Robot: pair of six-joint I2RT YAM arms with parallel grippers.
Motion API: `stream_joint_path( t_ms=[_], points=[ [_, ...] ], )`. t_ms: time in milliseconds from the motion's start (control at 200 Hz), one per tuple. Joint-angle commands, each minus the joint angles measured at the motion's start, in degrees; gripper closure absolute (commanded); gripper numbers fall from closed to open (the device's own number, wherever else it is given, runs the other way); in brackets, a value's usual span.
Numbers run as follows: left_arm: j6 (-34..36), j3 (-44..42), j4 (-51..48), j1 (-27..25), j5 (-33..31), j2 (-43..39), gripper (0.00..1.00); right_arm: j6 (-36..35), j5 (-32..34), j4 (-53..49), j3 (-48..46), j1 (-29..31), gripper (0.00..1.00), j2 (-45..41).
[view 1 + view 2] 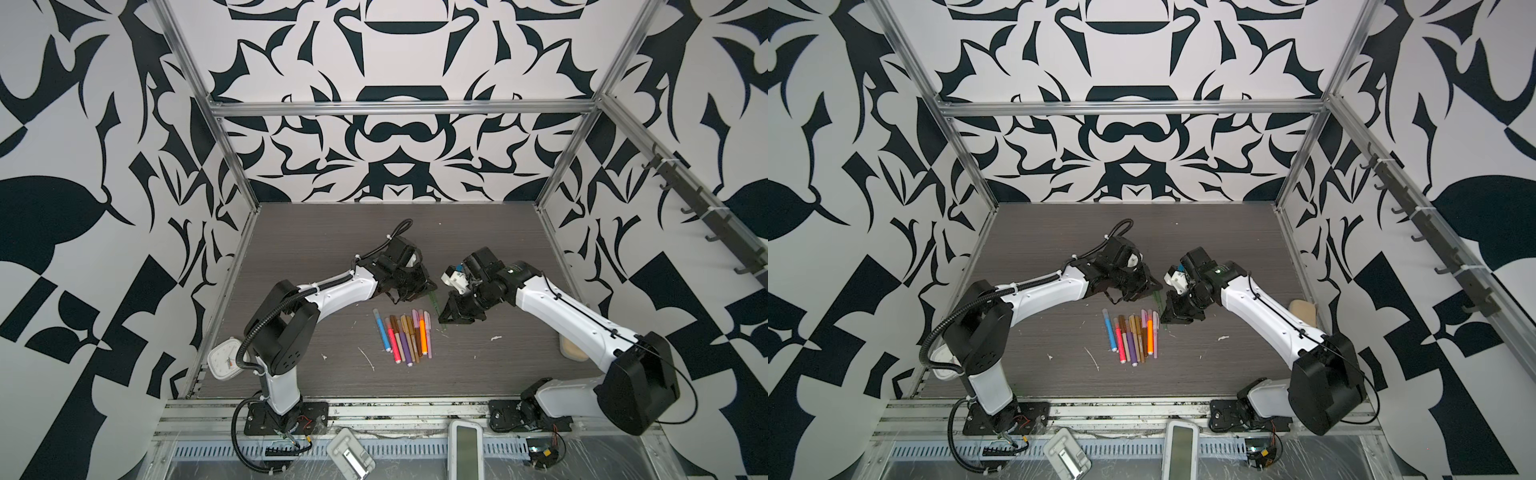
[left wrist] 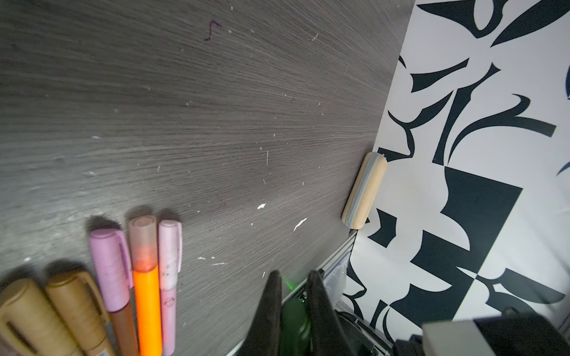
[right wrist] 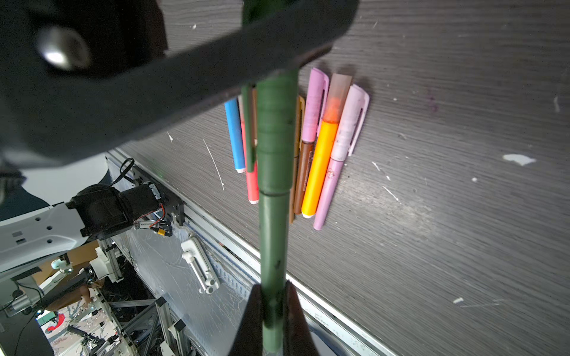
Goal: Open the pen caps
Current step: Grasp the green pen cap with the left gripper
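A dark wood-grain table [image 1: 316,249] stands inside black-and-white patterned walls [image 1: 83,124]. Near the centre of both top views, a green pen [image 3: 274,222] is held above the table between the two claws, with its cap [image 3: 276,123] seated on the barrel. The left claw [image 2: 294,274] is clenched on the cap end. The right claw [image 3: 273,286] is clenched on the barrel. Just below them, the other pens [image 1: 405,336] lie capped, side by side.
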Motion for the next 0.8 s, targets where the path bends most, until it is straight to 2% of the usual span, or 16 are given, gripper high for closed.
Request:
stream_joint_path(
  t_ms=[0,95,145,240,380,435,535,620,695,795],
  points=[
    [-0.31,-0.20,1.07,-0.12,0.96,0.67,1.00,-0.78,-0.42,-0.24,2.00,-0.04,1.00,0.23],
    [-0.30,-0.29,1.13,-0.12,1.11,0.30,1.00,-0.77,-0.04,0.05,2.79,-0.07,1.00,0.69],
    [-0.30,-0.20,1.24,-0.11,1.68,0.21,0.91,-0.83,0.04,0.23,3.16,-0.06,1.00,1.01],
    [-0.06,-0.11,1.33,-0.19,2.14,-0.02,0.84,-0.53,0.23,0.59,3.85,-0.01,1.00,1.76],
    [-0.20,-0.38,1.29,-0.20,2.11,-0.02,0.82,-0.41,0.03,0.94,4.85,-0.01,1.00,2.93],
    [-0.30,-0.21,1.29,-0.16,2.28,0.03,0.77,-0.42,0.16,1.02,5.11,-0.01,1.00,3.19],
    [-0.13,0.15,1.33,-0.21,2.38,0.03,0.77,-0.62,0.13,0.90,5.31,-0.02,1.00,3.58],
    [0.05,0.59,1.35,-0.24,3.00,0.17,0.67,-0.83,0.30,0.90,5.39,-0.10,1.00,3.75],
    [0.22,0.79,1.20,-0.21,3.18,0.29,0.71,-0.83,0.23,0.98,5.55,-0.10,1.00,4.02],
    [0.30,0.66,1.22,-0.18,3.26,0.21,0.90,-0.97,0.30,0.90,5.92,-0.10,1.00,4.36]
  ],
)
